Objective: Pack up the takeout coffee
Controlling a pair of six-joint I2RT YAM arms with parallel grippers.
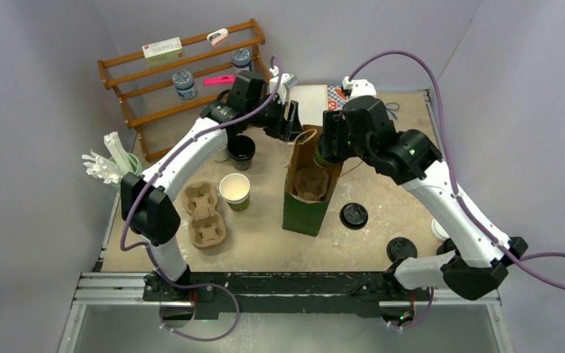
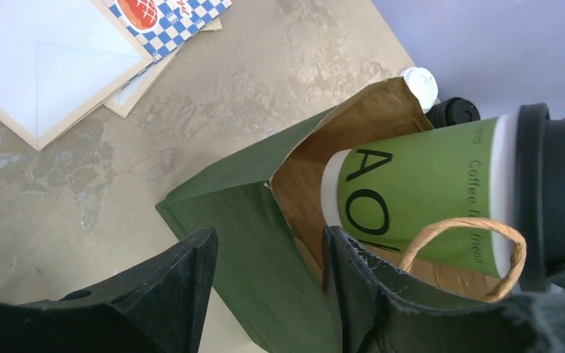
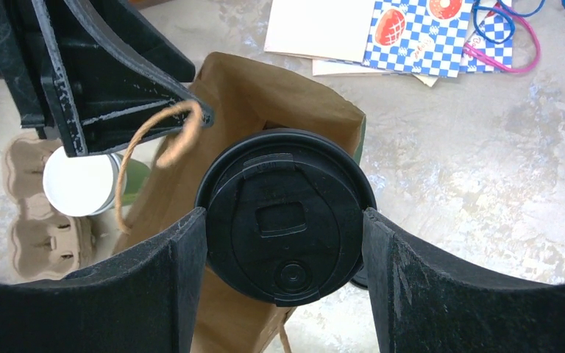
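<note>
The takeout coffee, an olive-green paper cup with a black sip lid, hangs over the mouth of the dark green paper bag. My right gripper is shut on the coffee, both fingers pressed against the lid's rim. In the top view this gripper sits just right of the bag's opening. My left gripper is open and straddles the bag's far wall, one finger inside and one outside. A brown cup carrier lies inside the bag.
A lidless green cup, an all-black cup and a cardboard carrier stand left of the bag. Two black lids lie to its right. A wooden rack and papers are at the back.
</note>
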